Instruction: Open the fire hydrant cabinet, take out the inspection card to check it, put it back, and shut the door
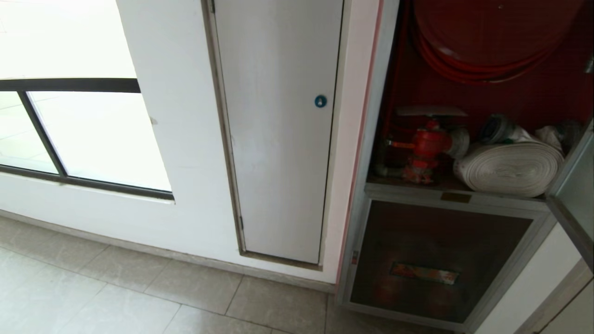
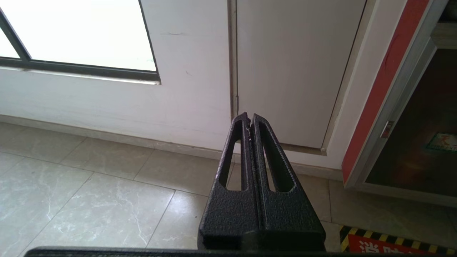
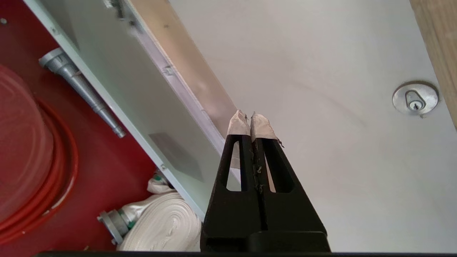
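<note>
The fire hydrant cabinet (image 1: 377,139) stands open at the right of the head view, showing its red interior, a red hose reel (image 1: 487,32), a red valve (image 1: 427,146) and a white rolled hose (image 1: 510,169). Its door (image 1: 577,181) is swung out at the far right edge. Neither gripper appears in the head view. My right gripper (image 3: 251,119) is shut with nothing in it, its taped tips just beside the door (image 3: 117,89) on its outer side. My left gripper (image 2: 249,119) is shut and empty, low over the floor. The inspection card is not visible.
A plain white narrow door with a blue lock (image 1: 320,101) sits left of the cabinet, and a window (image 1: 93,139) further left. A lower dark panel (image 1: 436,260) is shut. A white surface with a silver lock (image 3: 415,100) lies beyond the right gripper. A hazard-striped floor marking (image 2: 392,242) is nearby.
</note>
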You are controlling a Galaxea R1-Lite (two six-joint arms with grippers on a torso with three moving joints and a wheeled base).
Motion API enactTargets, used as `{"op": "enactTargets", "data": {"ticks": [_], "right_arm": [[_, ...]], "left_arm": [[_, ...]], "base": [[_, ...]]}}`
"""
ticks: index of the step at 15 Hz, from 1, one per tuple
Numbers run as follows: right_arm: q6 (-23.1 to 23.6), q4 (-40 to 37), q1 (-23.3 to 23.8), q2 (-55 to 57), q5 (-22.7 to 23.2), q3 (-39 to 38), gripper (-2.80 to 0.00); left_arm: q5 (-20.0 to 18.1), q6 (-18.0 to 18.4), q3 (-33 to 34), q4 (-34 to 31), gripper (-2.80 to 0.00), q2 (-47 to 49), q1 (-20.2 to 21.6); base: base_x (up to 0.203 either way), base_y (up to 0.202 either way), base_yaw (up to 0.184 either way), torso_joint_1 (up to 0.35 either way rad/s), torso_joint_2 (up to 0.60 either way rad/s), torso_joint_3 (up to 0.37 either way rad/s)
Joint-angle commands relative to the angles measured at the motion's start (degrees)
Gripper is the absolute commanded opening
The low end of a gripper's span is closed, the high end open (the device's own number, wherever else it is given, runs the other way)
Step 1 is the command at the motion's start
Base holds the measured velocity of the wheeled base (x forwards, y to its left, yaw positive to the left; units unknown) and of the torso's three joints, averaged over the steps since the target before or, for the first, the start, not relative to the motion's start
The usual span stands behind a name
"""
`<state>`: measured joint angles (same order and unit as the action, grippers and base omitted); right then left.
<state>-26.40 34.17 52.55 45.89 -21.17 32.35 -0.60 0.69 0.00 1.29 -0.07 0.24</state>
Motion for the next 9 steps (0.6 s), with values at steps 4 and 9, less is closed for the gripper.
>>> {"op": "enactTargets", "data": {"ticks": [4,9], "right_arm": [[-3.6,2.1,9.1,1.2,9.4,-2.5,-2.80],[-6.8,8.7,15.6,4.4,14.2,-2.8,-2.80]], "left_arm": [[0.0,0.0,0.4,0.0,-2.80,0.1,0.0],[0.0,-0.1,0.4,0.0,-2.80,0.1,0.0]], "base": [[0.000,0.000,0.000,0.000,0.00,0.000],[0.000,0.000,0.000,0.000,0.00,0.000]]}}
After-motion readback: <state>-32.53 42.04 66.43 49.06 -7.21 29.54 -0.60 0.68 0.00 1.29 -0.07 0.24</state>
